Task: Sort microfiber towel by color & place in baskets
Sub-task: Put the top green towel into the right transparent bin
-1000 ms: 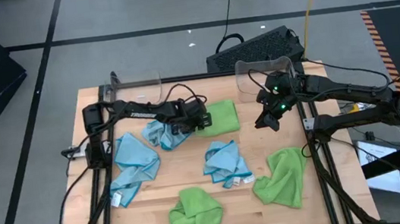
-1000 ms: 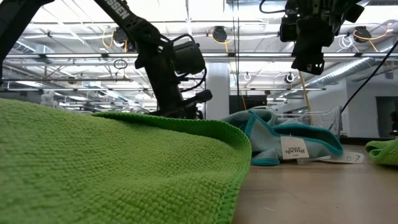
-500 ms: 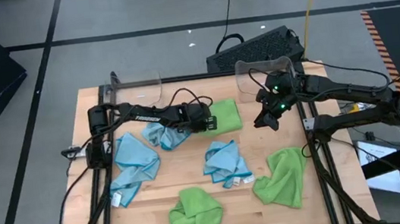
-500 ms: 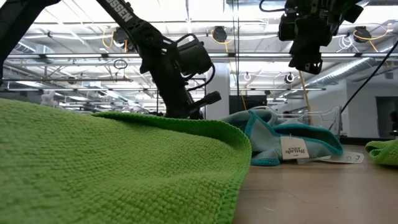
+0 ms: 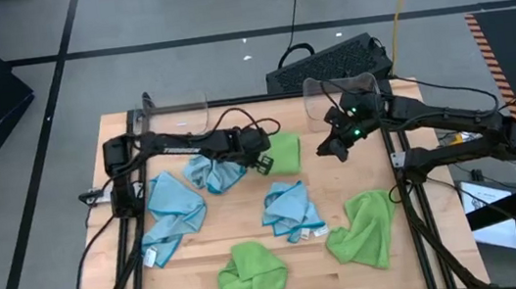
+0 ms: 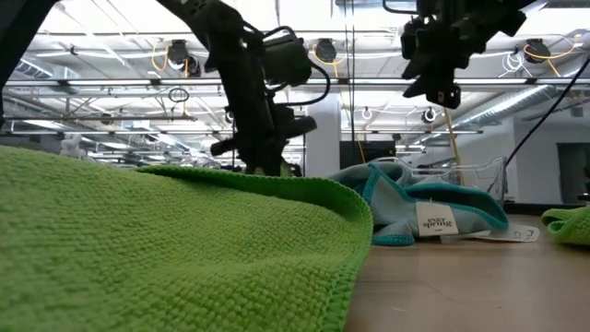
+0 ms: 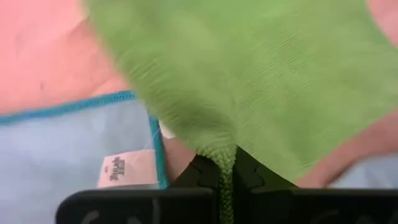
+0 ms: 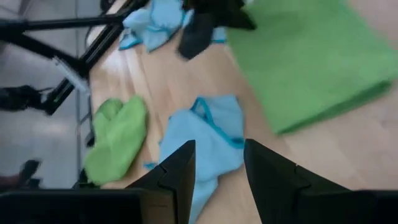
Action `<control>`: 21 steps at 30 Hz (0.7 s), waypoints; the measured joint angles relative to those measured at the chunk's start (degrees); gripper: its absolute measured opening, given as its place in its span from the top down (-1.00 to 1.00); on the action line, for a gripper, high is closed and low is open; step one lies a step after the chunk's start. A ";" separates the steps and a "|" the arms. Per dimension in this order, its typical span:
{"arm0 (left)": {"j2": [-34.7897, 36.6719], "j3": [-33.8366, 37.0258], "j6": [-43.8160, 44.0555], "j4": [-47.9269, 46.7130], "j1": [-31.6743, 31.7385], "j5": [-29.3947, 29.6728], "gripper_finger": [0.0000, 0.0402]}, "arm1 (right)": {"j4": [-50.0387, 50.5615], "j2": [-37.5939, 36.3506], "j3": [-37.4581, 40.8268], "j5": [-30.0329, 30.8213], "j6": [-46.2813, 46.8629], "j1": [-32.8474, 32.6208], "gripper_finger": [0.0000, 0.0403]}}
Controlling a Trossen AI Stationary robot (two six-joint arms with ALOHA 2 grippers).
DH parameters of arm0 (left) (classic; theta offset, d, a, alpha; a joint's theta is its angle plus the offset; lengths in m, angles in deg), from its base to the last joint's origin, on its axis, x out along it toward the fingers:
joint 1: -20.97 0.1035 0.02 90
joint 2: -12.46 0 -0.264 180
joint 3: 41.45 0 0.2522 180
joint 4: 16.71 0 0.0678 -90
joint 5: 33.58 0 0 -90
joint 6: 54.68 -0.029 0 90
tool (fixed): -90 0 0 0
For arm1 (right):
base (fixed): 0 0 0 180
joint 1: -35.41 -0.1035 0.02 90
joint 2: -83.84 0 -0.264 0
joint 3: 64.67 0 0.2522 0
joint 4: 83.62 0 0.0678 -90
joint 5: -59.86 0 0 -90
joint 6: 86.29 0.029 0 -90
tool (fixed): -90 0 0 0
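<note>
A green towel (image 5: 286,151) lies at the table's far middle, and my left gripper (image 5: 262,162) is shut on its left edge. Right beside it lies a blue towel (image 5: 212,173), whose tag (image 7: 121,169) shows in the left wrist view. My right gripper (image 5: 328,148) hangs open above the table, to the right of the green towel, with nothing between its fingers (image 8: 183,165). Two clear baskets stand at the far edge, one at far left (image 5: 180,110) and one at far right (image 5: 341,95). My left gripper pinches the green towel's left edge (image 7: 224,157) between its two fingers, where the cloth bunches into a narrow fold. The fingers slant down from the table's left. The pinched edge is raised, and the rest of the towel (image 5: 290,148) lies on the table.
More towels lie about: blue at the left (image 5: 172,209) and in the middle (image 5: 291,210), green at the near edge (image 5: 254,273) and near right (image 5: 362,228). In the low view a green towel (image 6: 138,249) fills the foreground. Black frame rails (image 5: 407,195) run along the sides.
My left gripper has rolled about and risen, drawing the green towel's left edge up with it while the rest of the towel stays on the table. My right gripper has tipped a little toward the table's left.
</note>
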 joint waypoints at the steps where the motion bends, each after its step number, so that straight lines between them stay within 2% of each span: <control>1: 0.51 -0.45 -2.04 -0.17 -0.12 0.10 0.99 | -0.51 0.47 0.02 -0.03 0.59 0.09 0.36; 5: 3.42 -2.36 -10.71 -0.89 -0.69 1.25 0.99 | -4.67 2.44 0.02 -0.06 2.72 0.13 0.36; 8: 4.69 -4.04 -17.84 -4.78 -1.66 3.73 0.99 | -8.97 3.54 0.02 -0.17 3.96 0.13 0.36; 13: 7.47 -8.53 -28.10 -9.61 -3.42 5.62 0.99 | -19.90 5.48 0.00 -1.65 4.11 0.13 0.34; 17: 8.99 -10.86 -37.37 -12.41 -5.49 6.71 0.99 | -28.75 7.56 -0.02 -1.82 3.83 0.18 0.21; 21: 11.34 -11.78 -47.02 -14.05 -8.05 7.38 0.99 | -33.04 10.29 -1.44 -2.00 -0.76 0.85 0.01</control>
